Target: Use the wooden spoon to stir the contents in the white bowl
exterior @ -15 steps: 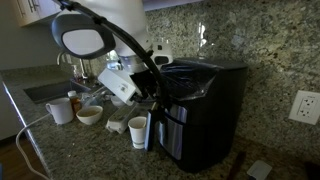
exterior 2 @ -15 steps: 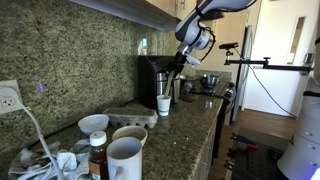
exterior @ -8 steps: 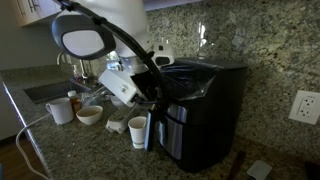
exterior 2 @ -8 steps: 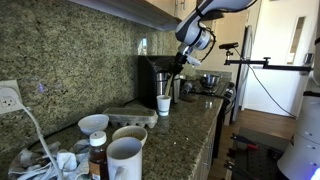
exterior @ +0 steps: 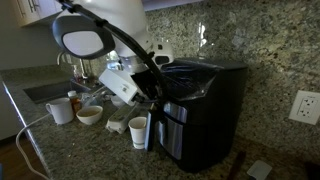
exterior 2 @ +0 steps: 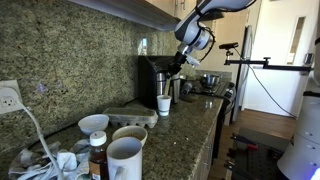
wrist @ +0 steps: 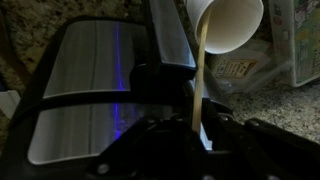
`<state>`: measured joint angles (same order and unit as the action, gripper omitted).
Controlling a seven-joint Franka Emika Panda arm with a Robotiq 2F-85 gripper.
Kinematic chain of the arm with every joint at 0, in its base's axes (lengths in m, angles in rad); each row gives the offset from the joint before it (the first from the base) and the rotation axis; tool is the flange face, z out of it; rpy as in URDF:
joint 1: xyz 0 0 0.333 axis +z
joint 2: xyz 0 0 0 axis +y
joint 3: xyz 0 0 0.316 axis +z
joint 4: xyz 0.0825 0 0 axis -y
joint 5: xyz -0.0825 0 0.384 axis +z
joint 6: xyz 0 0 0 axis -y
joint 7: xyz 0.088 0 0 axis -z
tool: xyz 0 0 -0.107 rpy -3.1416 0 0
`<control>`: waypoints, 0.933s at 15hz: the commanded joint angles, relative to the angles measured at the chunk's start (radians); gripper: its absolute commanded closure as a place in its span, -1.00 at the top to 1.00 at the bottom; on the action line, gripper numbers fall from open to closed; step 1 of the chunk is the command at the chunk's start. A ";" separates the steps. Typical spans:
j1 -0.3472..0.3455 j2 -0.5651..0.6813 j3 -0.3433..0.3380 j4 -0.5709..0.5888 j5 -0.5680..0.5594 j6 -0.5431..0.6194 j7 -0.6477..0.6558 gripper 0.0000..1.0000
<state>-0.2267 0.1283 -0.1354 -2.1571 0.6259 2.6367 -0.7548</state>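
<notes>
No lettering can be read for certain. In the wrist view, a printed package (wrist: 238,68) just behind the white cup (wrist: 232,25) carries a row of dark block letters, possibly a brand name, but too blurred to spell out. The carton (wrist: 306,40) at that view's right edge shows greenish print, equally smeared. In an exterior view, a brown bottle (exterior 2: 97,158) at the near end of the counter wears a label whose print is too small to make out.
</notes>
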 commanded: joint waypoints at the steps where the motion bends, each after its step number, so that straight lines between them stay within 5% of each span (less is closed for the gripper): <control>1: -0.008 0.014 0.004 0.019 0.030 0.006 -0.045 -0.93; 14: -0.020 -0.048 -0.002 -0.028 0.124 0.003 -0.040 -0.93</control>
<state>-0.2369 0.1194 -0.1416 -2.1611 0.6932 2.6364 -0.7591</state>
